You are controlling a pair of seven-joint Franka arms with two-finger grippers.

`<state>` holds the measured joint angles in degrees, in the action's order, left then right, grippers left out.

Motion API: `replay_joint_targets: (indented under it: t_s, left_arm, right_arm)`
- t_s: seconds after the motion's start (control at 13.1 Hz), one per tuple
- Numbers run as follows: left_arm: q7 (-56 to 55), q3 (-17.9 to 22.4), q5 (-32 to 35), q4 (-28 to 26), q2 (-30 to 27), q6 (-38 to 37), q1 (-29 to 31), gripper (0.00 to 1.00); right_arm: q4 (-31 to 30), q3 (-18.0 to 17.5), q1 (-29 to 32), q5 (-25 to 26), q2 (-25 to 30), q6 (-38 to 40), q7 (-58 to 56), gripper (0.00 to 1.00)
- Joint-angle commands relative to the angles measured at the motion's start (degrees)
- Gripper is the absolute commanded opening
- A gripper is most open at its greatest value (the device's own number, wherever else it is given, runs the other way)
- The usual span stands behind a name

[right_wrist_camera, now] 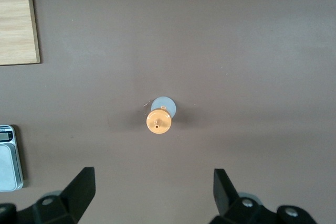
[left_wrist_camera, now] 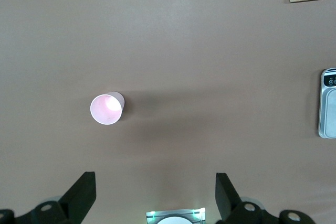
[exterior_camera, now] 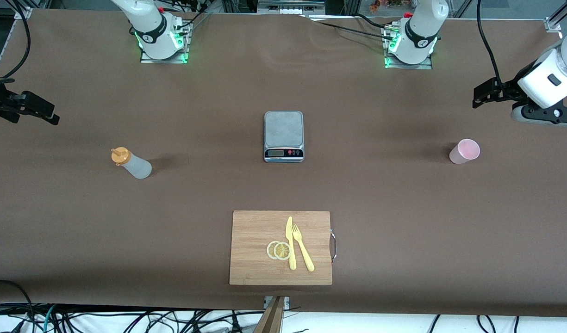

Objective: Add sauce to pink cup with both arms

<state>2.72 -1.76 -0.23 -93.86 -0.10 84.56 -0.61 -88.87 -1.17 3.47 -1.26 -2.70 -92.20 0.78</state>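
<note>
The sauce bottle (exterior_camera: 131, 163), whitish with an orange cap, stands on the brown table toward the right arm's end; it also shows in the right wrist view (right_wrist_camera: 159, 116). The pink cup (exterior_camera: 464, 151) stands upright and empty toward the left arm's end, and shows in the left wrist view (left_wrist_camera: 107, 108). My right gripper (exterior_camera: 45, 114) hangs open and empty high over the table's edge at the right arm's end. My left gripper (exterior_camera: 484, 94) hangs open and empty high over the table, above the area beside the cup.
A grey scale (exterior_camera: 283, 136) sits at mid-table between bottle and cup. A wooden cutting board (exterior_camera: 281, 247) nearer the front camera carries a yellow knife (exterior_camera: 290, 241), a yellow fork (exterior_camera: 302, 247) and lemon slices (exterior_camera: 279, 250).
</note>
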Motion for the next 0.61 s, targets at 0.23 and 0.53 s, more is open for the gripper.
replay_joint_targets:
  t_s: [0.23,0.53]
  left_arm:
    - [1.76,0.00,-0.47,1.57,2.47,-3.34,4.03,1.00]
    - [1.76,0.09,-0.47,1.57,4.41,-2.91,6.58,1.00]
  right_arm:
    - [-0.07,0.12,0.13,-0.15,0.32,0.09,-0.16,1.00]
    - [0.01,-0.06,0.05,-0.15,0.41,-0.09,-0.08,1.00]
